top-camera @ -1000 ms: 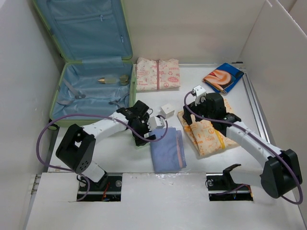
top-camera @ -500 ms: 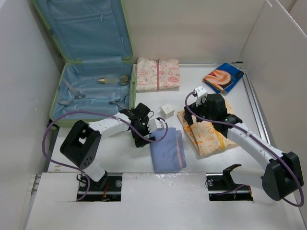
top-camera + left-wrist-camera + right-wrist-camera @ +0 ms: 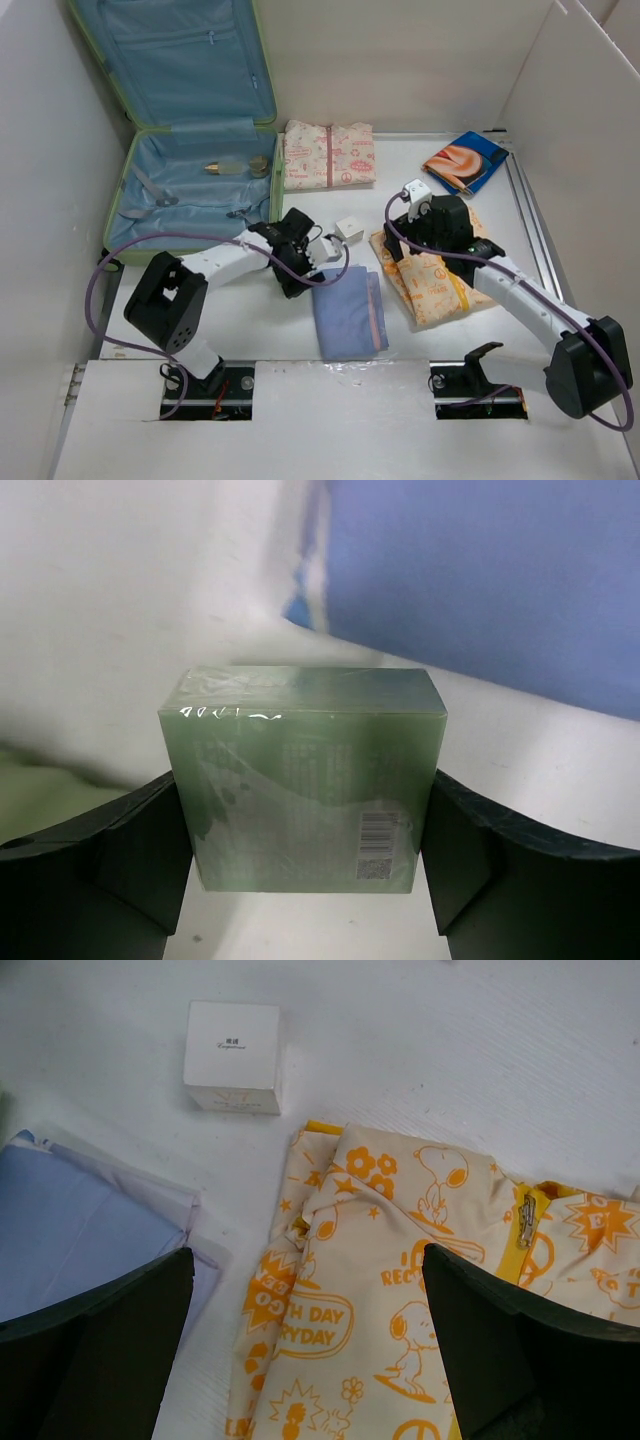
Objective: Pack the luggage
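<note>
Overhead, the open light-green luggage (image 3: 190, 205) lies beyond and left of the left gripper (image 3: 312, 256), its long axis running left to right and its lid upright on the far side. That gripper's jaws clasp a pale green box (image 3: 305, 770). The right gripper (image 3: 305, 1255) gapes wide over a Snoopy-print garment (image 3: 400, 1280).

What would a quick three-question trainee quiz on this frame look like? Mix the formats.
1. True or false: the luggage has its lid shut.
2. What sits between the fingers of the left hand? A) a green box B) a mug C) a shoe
3. Which item does the right hand hover over?

Key: 1 false, it lies open. 2 A. 3 the yellow cartoon-print garment.
</note>
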You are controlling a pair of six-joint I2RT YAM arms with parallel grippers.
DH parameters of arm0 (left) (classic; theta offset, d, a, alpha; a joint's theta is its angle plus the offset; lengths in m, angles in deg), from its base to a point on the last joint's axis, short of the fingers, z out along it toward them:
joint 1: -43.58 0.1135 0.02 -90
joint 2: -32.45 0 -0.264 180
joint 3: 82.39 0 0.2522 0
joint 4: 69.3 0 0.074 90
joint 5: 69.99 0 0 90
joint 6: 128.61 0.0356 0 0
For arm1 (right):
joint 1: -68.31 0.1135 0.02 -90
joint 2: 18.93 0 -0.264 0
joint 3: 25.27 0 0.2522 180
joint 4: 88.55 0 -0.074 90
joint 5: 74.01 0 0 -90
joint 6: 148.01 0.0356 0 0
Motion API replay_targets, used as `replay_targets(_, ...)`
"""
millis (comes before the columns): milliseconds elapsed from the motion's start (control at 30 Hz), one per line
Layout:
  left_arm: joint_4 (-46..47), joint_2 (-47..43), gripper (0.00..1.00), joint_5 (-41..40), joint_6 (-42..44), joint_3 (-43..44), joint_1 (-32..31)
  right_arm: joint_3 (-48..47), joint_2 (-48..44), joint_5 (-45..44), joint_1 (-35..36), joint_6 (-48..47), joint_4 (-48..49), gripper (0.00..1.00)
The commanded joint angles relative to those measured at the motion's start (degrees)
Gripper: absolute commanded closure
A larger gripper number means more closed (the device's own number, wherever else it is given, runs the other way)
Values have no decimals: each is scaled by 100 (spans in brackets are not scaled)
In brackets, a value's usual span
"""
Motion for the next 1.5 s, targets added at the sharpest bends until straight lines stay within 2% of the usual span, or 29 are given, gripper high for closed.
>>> replay_targets(0, -375, -570, 76, -40, 107, 1012, 127, -273, 231, -42, 43, -136, 95, 0)
replay_targets(67, -717, -448, 78, 136, -260, 1626, 277, -396, 381, 20, 43, -189, 95, 0)
replay_targets(100, -789, -291, 78, 197, -454, 2273, 356, -518, 460, 81, 43, -189, 95, 0)
replay_targets(200, -929, -9, 78, -4, -1287, 3365, 839, -712, 768, 143, 43, -303, 147, 0)
replay_targets(333, -1167, 710, 79, -233, -1852, 4447, 1814, -1046, 1084, 196, 43, -365, 200, 0)
replay_targets(367, -1237, 852, 79, -312, -1914, 4607, 2277, -1099, 1137, 196, 43, -365, 252, 0)
replay_targets(467, -1360, 1474, 79, -611, -1985, 5197, 3130, -1301, 1260, 196, 43, -426, 314, 0)
replay_targets(600, -1361, 2407, 79, -682, -2116, 6005, 4045, -1608, 1488, 196, -10, -549, 420, 0)
replay_targets(733, -1361, 3383, 79, -830, -2117, 7094, 4539, -1916, 1813, 248, -124, -681, 420, 0)
replay_targets(800, -1361, 3891, 79, -1138, -1986, 7673, 4541, -2074, 1963, 318, -177, -681, 420, 0)
replay_targets(967, -510, 4430, 79, -1647, -1836, 7879, 4593, -2259, 2298, 556, -291, -620, 420, 0)
replay_targets(1167, 186, 4869, 78, -1648, -1836, 7984, 4716, -2365, 2464, 618, -291, -567, 148, 0)
replay_targets(1367, 309, 5194, 75, -1183, -1889, 7984, 4962, -2532, 2517, 433, -291, -619, -230, 0)
replay_targets(1467, 309, 5335, 69, -622, -1828, 7984, 4962, -2532, 2517, 433, -291, -620, -230, 0)
